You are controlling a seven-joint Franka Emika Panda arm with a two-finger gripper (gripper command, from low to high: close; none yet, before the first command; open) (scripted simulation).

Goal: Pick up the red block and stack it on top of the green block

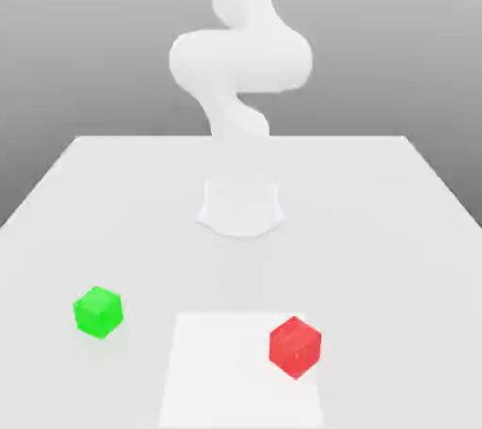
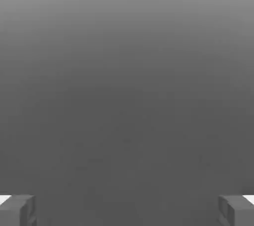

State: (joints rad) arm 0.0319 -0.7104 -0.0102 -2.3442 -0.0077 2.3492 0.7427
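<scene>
1. Jaws stand fully apart, nothing between them; in the hand view the two fingertips (image 2: 17,210) sit at opposite edges over bare grey.
2. Red block (image 1: 296,346) rests on the white surface (image 1: 377,211), on a paler square patch (image 1: 216,371), toward the exterior view's right; green block (image 1: 98,311) lies well apart, toward that view's left.
3. Step judged: approach, not yet begun; arm (image 1: 241,60) is held high above the surface.
4. Advice: jaws should be centred over the red block, aligned with two flat faces, lowered straight, then closed.
5. Count: one red block, one green block, one arm.
</scene>
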